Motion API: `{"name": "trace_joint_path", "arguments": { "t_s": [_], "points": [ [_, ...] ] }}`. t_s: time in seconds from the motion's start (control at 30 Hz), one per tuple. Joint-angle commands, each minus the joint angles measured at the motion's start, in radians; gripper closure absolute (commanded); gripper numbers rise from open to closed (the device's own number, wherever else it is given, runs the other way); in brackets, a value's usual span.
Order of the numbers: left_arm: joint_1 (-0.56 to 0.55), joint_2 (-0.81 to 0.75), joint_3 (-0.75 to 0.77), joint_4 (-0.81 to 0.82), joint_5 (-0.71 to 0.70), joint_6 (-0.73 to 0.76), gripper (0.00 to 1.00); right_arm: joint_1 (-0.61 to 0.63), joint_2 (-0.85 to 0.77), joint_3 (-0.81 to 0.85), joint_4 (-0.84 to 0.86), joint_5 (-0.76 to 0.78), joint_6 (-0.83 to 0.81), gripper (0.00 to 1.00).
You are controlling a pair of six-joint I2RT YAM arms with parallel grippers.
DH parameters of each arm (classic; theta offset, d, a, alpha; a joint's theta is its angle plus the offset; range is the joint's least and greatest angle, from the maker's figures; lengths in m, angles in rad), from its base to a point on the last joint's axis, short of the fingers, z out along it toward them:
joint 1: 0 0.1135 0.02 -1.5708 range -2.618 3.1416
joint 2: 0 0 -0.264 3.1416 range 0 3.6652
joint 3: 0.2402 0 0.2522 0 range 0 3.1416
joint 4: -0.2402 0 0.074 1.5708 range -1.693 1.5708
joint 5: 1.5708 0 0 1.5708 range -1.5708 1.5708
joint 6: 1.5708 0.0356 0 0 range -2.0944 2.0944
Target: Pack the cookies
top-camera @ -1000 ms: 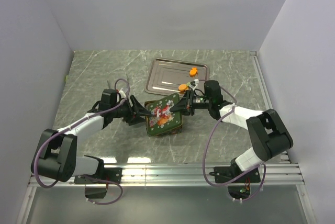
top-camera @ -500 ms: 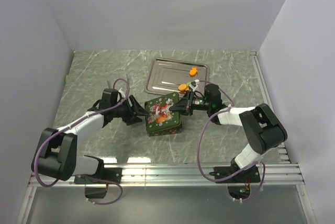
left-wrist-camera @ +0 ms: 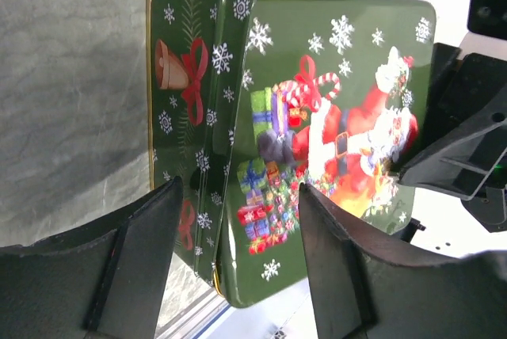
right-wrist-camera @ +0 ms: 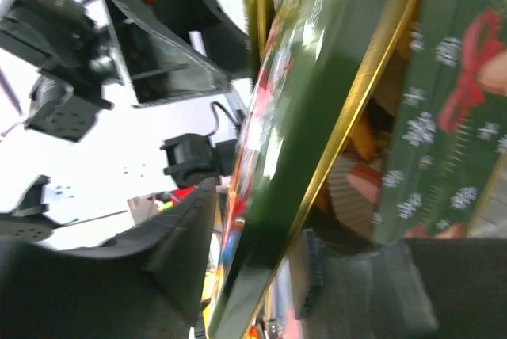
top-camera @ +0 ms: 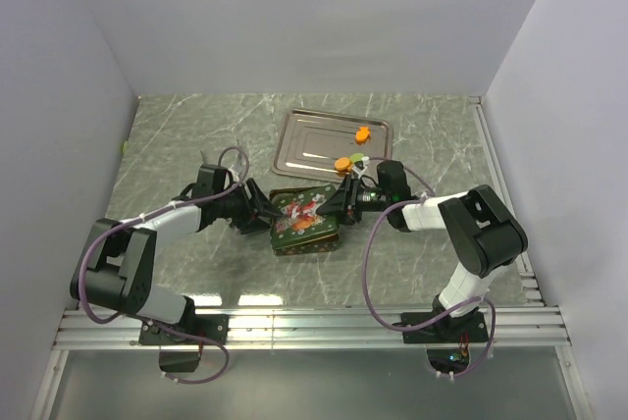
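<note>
A green Christmas tin (top-camera: 312, 241) sits mid-table with its Santa lid (top-camera: 304, 212) lying almost flat on it. My right gripper (top-camera: 344, 206) is at the lid's right edge. In the right wrist view its jaws (right-wrist-camera: 257, 212) stand open on either side of the lid's gold rim (right-wrist-camera: 356, 109). Under that rim a ribbed paper cup with a reddish cookie (right-wrist-camera: 360, 182) shows inside the tin. My left gripper (top-camera: 263, 214) is open at the tin's left side, and the tin's left edge lies between its fingers. Two orange cookies (top-camera: 361, 132) (top-camera: 341, 162) rest on the tray.
A steel tray (top-camera: 314, 140) lies just behind the tin. White walls close the table on the left, back and right. An aluminium rail (top-camera: 314, 322) runs along the near edge by the arm bases.
The lid has come down from a tilted pose to nearly flat on the tin. My right gripper followed it lower and leftward, and its jaws have widened. The left gripper moved slightly lower.
</note>
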Motion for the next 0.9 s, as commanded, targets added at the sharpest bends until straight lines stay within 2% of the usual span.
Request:
{"name": "trace_joint_path", "arguments": {
  "t_s": [0.0,0.27,0.63,0.87],
  "points": [
    [0.001,0.015,0.046,0.041,0.030,0.027,0.35,0.003,0.007,0.046,-0.072,0.018,-0.094,0.50],
    [0.001,0.029,0.053,0.041,0.031,0.030,0.36,0.003,-0.009,0.158,-0.453,0.096,-0.298,0.37],
    [0.001,0.034,0.036,0.093,0.030,0.018,0.37,0.001,-0.041,0.313,-0.936,0.214,-0.508,0.36],
    [0.001,0.054,0.039,0.119,0.033,0.001,0.37,0.003,-0.020,0.403,-1.105,0.281,-0.605,0.37]
  ]
}}
